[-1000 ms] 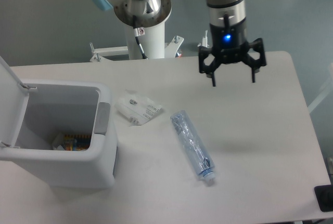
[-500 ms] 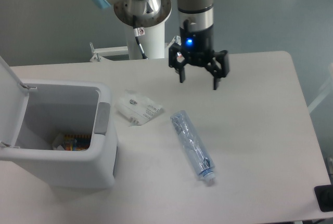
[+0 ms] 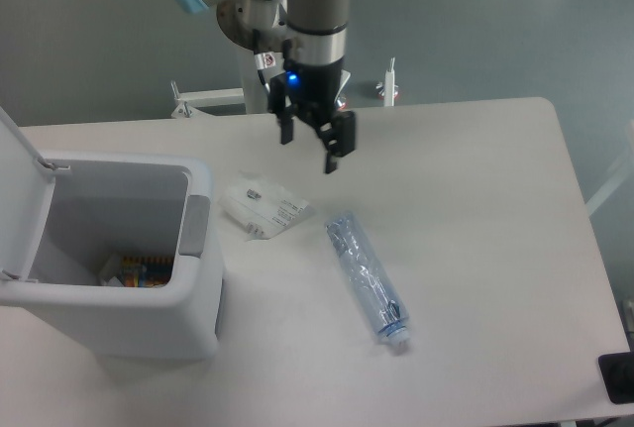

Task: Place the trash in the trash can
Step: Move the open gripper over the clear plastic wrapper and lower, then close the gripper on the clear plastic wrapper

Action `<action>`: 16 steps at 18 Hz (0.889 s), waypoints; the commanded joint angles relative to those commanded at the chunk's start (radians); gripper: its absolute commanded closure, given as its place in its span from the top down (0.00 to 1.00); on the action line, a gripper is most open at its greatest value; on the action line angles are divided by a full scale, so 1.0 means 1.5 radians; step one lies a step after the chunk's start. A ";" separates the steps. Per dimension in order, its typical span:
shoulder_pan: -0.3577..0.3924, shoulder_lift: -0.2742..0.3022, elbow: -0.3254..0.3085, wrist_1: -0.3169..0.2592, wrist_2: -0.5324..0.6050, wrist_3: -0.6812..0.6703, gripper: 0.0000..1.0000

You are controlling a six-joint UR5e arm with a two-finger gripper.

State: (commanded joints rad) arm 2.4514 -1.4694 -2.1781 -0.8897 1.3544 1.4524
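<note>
And here's the end effector, hanging above the bench with its two black fingers spread apart and nothing between them, a blue light glowing on its body just above the fingers. It sits over bare bench surface near the back edge, up and a little to the right of the flat clear packet, not touching it. One finger points down on the left, the other lower and to the right, so the jaw line runs at a slant across the view.

Out from there: the packet lies flat on the bench with its white printed label showing, just beside the right wall of the trash can. To the right of the packet, close by though whether the two touch is hard to call, the crushed bluish bottle lies on its side, running diagonally from near the packet down toward the front of the bench, cap end at the lower right.

The trash can stands at the left of the bench, lid flipped up and open on its left side, grey tab on the right rim facing the packet. Down inside it, colourful scraps rest on the bottom.

Behind the end effector rises the arm's white mounting column.
</note>
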 joint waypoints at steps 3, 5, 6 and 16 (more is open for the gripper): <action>-0.027 -0.024 -0.004 0.001 0.015 0.009 1.00; -0.050 -0.052 -0.005 0.003 0.036 0.008 1.00; -0.064 -0.068 -0.004 0.006 0.053 0.004 1.00; -0.093 -0.101 -0.021 0.008 0.067 -0.017 1.00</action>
State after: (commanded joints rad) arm 2.3118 -1.6214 -2.2089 -0.8774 1.4542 1.4268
